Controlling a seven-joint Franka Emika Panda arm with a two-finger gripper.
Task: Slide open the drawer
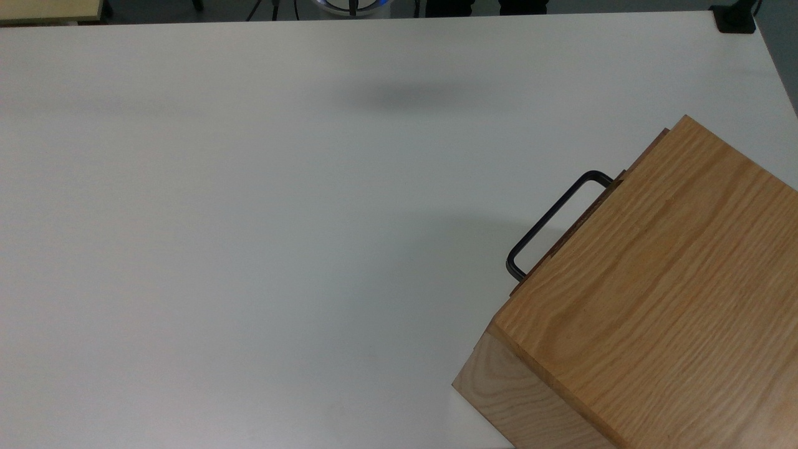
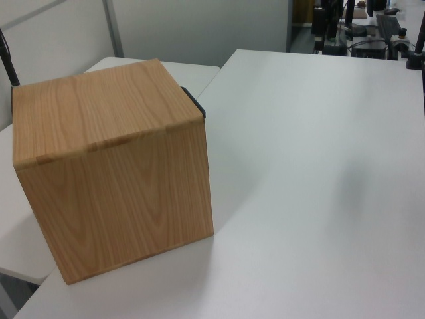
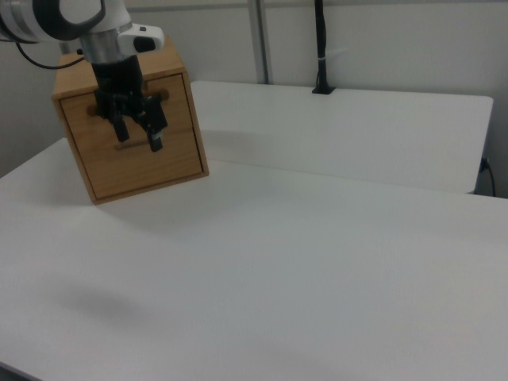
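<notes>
- A large oak box point(image 1: 661, 293) stood on the white surface point(image 1: 249, 218), near the right edge and lower right corner in the top view, turned at an angle to the edges.
- The drawer point(image 3: 135, 147) sat in the face of that box, its front panel nearly flush with the casing, so it looked shut or all but shut.
- Its black bar handle point(image 1: 552, 221) jutted from the front towards the middle of the surface in the top view; in the left view just a dark end of it point(image 2: 194, 103) peeked past the box's far top corner.
- In the right view, the claw point(image 3: 136, 133) hung in front of the drawer panel, pointing down, its two dark fingers point(image 3: 154, 133) spread apart with nothing between them.
- Whether the claw touched the panel or handle I could not tell.
</notes>
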